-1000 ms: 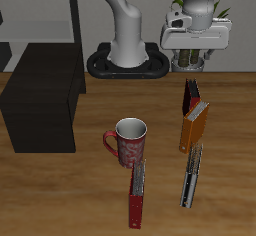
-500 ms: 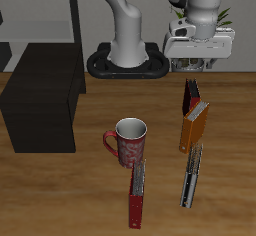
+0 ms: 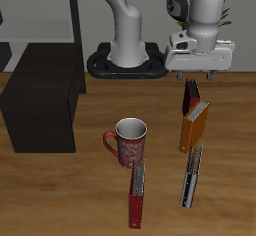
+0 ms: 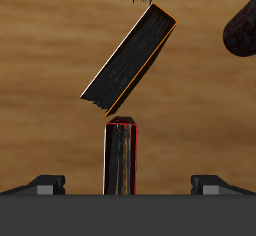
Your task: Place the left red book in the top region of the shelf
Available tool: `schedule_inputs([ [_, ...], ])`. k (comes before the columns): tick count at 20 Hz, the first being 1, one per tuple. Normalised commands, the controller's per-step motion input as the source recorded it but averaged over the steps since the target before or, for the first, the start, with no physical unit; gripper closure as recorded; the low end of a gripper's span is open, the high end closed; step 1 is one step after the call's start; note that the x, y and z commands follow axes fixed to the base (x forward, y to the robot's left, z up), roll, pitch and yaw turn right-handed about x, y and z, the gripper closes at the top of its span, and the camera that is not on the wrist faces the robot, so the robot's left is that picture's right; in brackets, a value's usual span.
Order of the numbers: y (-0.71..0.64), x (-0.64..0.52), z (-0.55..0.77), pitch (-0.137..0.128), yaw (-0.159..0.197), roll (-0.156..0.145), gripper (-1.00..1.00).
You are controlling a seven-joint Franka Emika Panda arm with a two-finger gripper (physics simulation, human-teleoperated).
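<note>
The left red book (image 3: 188, 97) stands upright on the table, just behind the orange book (image 3: 195, 127). My gripper (image 3: 198, 77) hangs right above it, open, not touching it. In the wrist view the red book's top edge (image 4: 120, 158) lies between the two spread fingertips (image 4: 45, 185), with the orange book (image 4: 130, 60) beyond it. The shelf (image 3: 40, 110), a low black box, sits at the far side of the table from the books.
A red mug (image 3: 128, 142) stands mid-table, also seen from the wrist as the mug (image 4: 243, 32). A long thin red book (image 3: 137, 192) and a dark book (image 3: 191, 177) lie near the front edge. A pale grey rack (image 3: 30, 20) rises behind the shelf.
The gripper has come down a little and shifted sideways, ending over the upright red book. Nothing on the table has moved.
</note>
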Motion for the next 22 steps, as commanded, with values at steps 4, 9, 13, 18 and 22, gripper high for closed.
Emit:
schedule_inputs([
  [4, 0.09, -0.05, -0.15, -0.055, 0.044, 0.029, -1.0],
  [9, 0.05, 0.01, -0.25, -0.017, 0.031, -0.013, -1.0],
  [13, 0.12, -0.04, -0.19, -0.027, 0.019, -0.002, -1.0],
  [18, 0.06, -0.03, -0.21, -0.005, 0.016, 0.019, -1.0],
  [22, -0.01, -0.04, -0.15, 0.01, -0.004, 0.023, -1.0],
])
